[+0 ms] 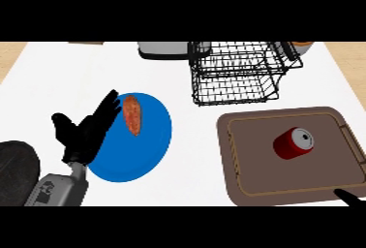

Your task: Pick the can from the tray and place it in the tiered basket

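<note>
While the red can (294, 143) is standing upright inside the brown tray (236, 160), silver top facing up, nothing is touching it. The tray is sitting on the white counter (193, 145) at the near right. Just beyond the tray's far edge, the black wire tiered basket (239, 72) is standing, its lower tier reaching nearest the tray; the two are near but apart.

Left hand (84, 133) is showing at the left of the view, fingers straight and spread, pointing up and away, holding nothing. Its fingertips are overlapping the left rim of the blue plate (154, 145). An orange-brown sweet potato (131, 115) is lying on the plate's far part, lengthwise away from the robot, just beside those fingertips.

Right hand (352, 198) is showing only as a dark tip at the lower right edge, over the tray's near right corner; cannot tell how its fingers are set. It is well apart from the can.

A grey-white appliance (166, 50) is sitting at the counter's far edge, left of the basket.
</note>
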You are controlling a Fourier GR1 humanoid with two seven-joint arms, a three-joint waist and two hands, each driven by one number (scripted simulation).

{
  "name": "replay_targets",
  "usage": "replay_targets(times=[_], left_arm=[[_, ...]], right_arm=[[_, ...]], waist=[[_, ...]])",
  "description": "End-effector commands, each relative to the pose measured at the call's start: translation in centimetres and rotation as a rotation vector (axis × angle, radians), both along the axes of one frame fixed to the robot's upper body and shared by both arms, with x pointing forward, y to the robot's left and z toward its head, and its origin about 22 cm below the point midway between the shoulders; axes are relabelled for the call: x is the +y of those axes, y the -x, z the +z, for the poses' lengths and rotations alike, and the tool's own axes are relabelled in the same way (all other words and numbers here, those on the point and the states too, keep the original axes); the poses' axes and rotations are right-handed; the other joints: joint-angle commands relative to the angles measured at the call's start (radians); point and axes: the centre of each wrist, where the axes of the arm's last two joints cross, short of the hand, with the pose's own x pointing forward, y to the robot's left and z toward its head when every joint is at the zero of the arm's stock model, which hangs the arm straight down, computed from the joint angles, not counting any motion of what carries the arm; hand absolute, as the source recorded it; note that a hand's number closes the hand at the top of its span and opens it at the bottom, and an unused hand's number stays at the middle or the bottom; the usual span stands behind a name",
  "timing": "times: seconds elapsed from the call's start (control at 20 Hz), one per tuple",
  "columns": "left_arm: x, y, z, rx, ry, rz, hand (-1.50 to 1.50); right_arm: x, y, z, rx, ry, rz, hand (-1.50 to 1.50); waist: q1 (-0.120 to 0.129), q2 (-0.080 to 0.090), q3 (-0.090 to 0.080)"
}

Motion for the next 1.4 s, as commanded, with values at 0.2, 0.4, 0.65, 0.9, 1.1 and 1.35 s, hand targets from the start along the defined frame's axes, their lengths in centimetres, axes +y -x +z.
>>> replay_targets(times=[0.2,0.4,0.65,0.9,1.1,1.35], left_arm=[[-0.4,0.6,-0.4,0.014,0.013,-0.017,0.00],[-1.0,0.1,0.8,-0.010,-0.006,-0.027,0.00],[-1.2,-0.9,1.4,-0.016,-0.006,-0.046,0.00],[-1.8,-1.3,1.5,0.007,0.007,-0.062,0.00],[-2.1,-0.5,1.4,-0.007,0.001,-0.069,0.00],[-2.2,-1.4,1.6,0.007,0.007,-0.056,0.00]], right_arm=[[1.8,4.4,4.5,0.233,0.332,-0.281,-1.50],[5.4,5.7,7.7,0.338,0.343,-0.346,-1.50],[8.4,4.3,9.0,0.436,0.306,-0.362,-1.50],[9.8,2.5,8.5,0.509,0.321,-0.427,-1.50],[10.7,0.4,6.9,0.599,0.391,-0.487,-1.50],[15.6,-1.3,6.2,0.663,0.406,-0.481,-1.50]], waist=[[0.008,0.010,-0.008],[0.028,0.011,-0.005],[0.055,0.015,-0.003],[0.056,0.014,-0.004],[0.065,0.009,-0.001],[0.055,0.009,0.000]])
